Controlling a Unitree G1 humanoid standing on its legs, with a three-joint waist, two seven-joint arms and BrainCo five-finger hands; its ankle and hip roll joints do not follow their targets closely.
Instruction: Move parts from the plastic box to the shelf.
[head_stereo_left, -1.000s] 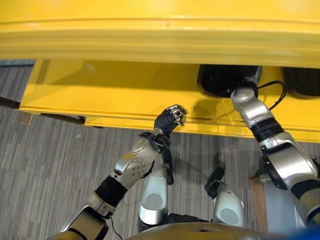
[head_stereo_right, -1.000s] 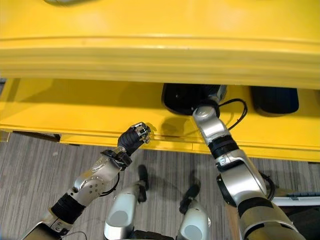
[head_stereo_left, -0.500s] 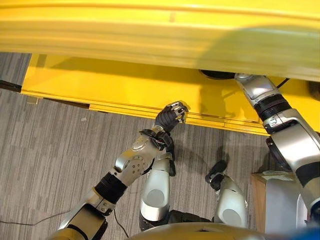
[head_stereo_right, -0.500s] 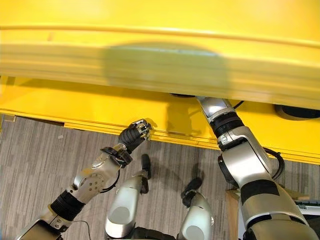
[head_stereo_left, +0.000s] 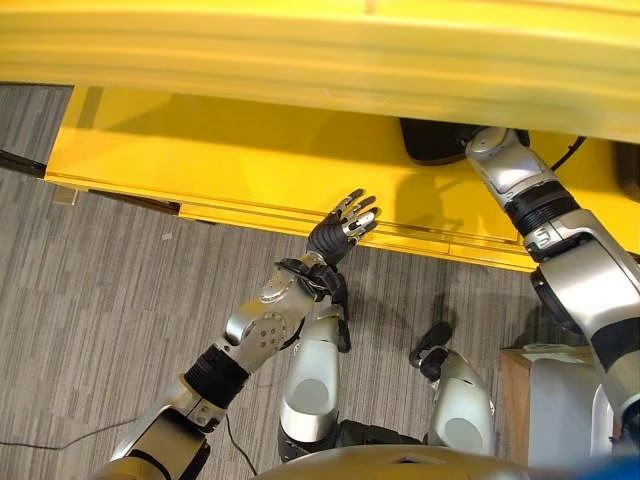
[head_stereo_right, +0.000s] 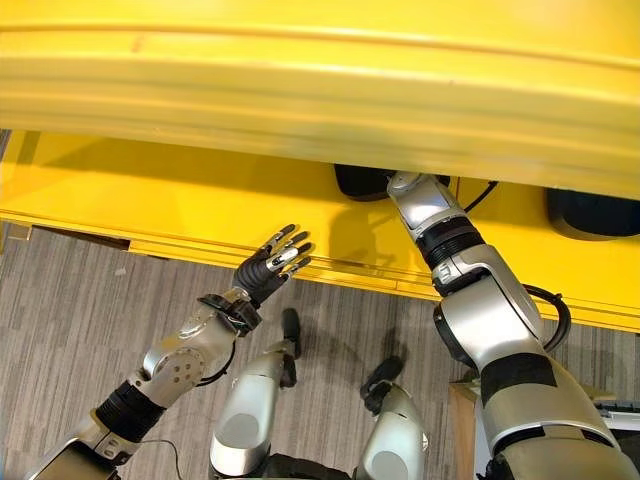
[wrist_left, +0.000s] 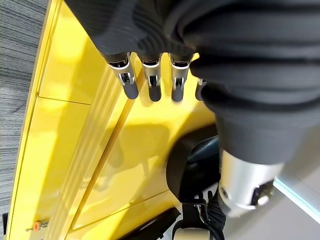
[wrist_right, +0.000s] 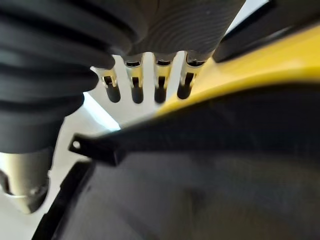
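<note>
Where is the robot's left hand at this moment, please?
In the left eye view, the left hand is near the middle, fingers spread open over the front edge of the lower yellow shelf, left of the black part.

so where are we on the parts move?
Done: one black part lies on the yellow shelf, another farther right. In hand: nothing visibly held; the left robot hand is open at the shelf's front edge, and the right robot hand shows straight fingers over the nearer part. Left: can't tell; the box isn't visible.

A yellow shelf (head_stereo_left: 250, 170) holds black parts (head_stereo_left: 435, 140) above grey-striped carpet (head_stereo_left: 90, 290).
</note>
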